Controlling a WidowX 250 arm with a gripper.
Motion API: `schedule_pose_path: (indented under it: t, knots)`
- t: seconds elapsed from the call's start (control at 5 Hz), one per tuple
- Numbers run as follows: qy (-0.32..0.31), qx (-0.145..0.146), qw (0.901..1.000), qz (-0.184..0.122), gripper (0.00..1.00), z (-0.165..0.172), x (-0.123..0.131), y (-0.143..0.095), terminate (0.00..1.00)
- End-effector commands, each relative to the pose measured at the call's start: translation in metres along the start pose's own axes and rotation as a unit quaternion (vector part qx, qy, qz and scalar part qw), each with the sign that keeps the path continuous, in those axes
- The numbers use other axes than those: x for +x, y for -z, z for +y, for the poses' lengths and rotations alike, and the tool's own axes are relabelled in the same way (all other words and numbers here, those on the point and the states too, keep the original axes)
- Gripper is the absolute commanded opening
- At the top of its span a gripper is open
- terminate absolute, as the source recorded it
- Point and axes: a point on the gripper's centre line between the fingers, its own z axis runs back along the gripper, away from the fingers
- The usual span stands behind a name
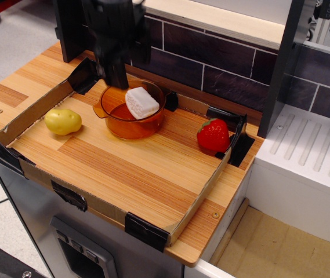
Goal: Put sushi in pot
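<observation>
The amber-orange pot (131, 119) stands at the back of the wooden tray. The sushi (141, 102) lies inside it, leaning against the far-right rim with its white rice underside up; its orange top is hidden. My black gripper (116, 74) hangs above the pot's back-left rim, raised clear of the sushi and holding nothing. It is blurred, so I cannot make out how the jaws stand.
A yellow potato (62, 121) lies left of the pot. A red strawberry (213, 135) sits at the tray's right edge. A low cardboard wall (28, 116) rims the wooden board. A dark tiled wall (211, 63) rises behind, and a white ribbed rack (309, 150) is to the right.
</observation>
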Motion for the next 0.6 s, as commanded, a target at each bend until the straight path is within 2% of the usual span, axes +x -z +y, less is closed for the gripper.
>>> schedule_pose_path:
  t: [0.0, 0.2, 0.4]
  knots:
    - [0.060, -0.031, 0.9968, 0.042, 1.00, 0.0094, -0.0105, -0.0732, 0.00]
    - [0.060, -0.031, 0.9968, 0.042, 1.00, 0.0094, -0.0105, -0.0732, 0.00]
    - [0.060, -0.031, 0.9968, 0.042, 1.00, 0.0094, -0.0105, -0.0732, 1.00]
